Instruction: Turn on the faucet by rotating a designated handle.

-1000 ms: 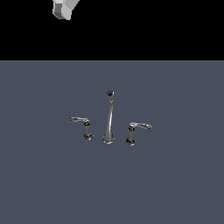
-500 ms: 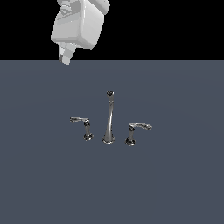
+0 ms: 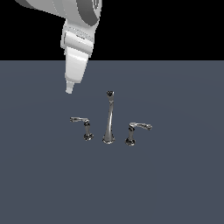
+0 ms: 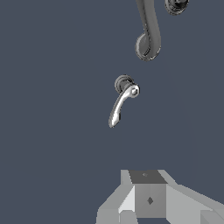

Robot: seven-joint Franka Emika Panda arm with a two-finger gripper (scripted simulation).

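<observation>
Approach step: tool (image 3: 69, 90) hangs above the worktop (image 3: 175, 183), holding nothing; its opening can't be told. The handle (image 3: 81, 121) sits below it, near, untouched, beside the spout (image 3: 109, 118). Next: descend to the lever and push.

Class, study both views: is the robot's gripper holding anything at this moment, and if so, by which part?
Nothing is held. The gripper hangs in the air above the grey surface, apart from the designated handle and the rest of the faucet.

The claw (image 4: 148, 214) hangs well apart from the designated handle (image 4: 121, 101) and spout (image 4: 148, 30).
</observation>
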